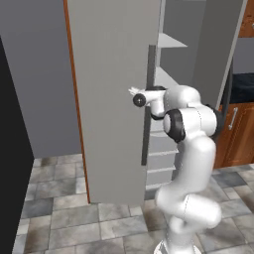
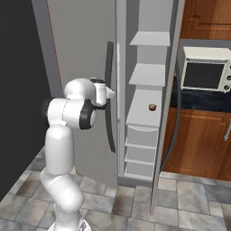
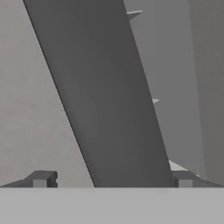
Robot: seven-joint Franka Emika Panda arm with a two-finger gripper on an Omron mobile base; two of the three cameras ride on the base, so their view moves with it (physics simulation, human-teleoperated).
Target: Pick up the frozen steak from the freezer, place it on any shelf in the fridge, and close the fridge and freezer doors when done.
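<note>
The left grey door point(image 1: 109, 99) stands nearly shut, and its dark vertical bar handle point(image 1: 147, 129) runs down its right edge. My gripper point(image 3: 113, 179) is open, and the handle point(image 3: 109, 109) passes between its two fingertips point(image 3: 41, 179). The hand point(image 2: 106, 94) is pressed up to that handle point(image 2: 109, 67) at mid height. The right grey door point(image 2: 168, 99) is swung wide open and shows edge-on, its bar handle point(image 2: 175, 131) facing outward. Inside the open compartment a small brown lump, the steak point(image 2: 153, 107), lies on a white shelf point(image 2: 142, 115).
White drawers point(image 2: 140, 144) fill the bottom of the open compartment, with more shelves point(image 2: 149, 74) above. A microwave point(image 2: 203, 74) sits on a dark counter over wooden cabinets point(image 2: 198, 140) at the right. A dark wall point(image 1: 10, 149) closes the left. The floor point(image 1: 64, 218) is tiled.
</note>
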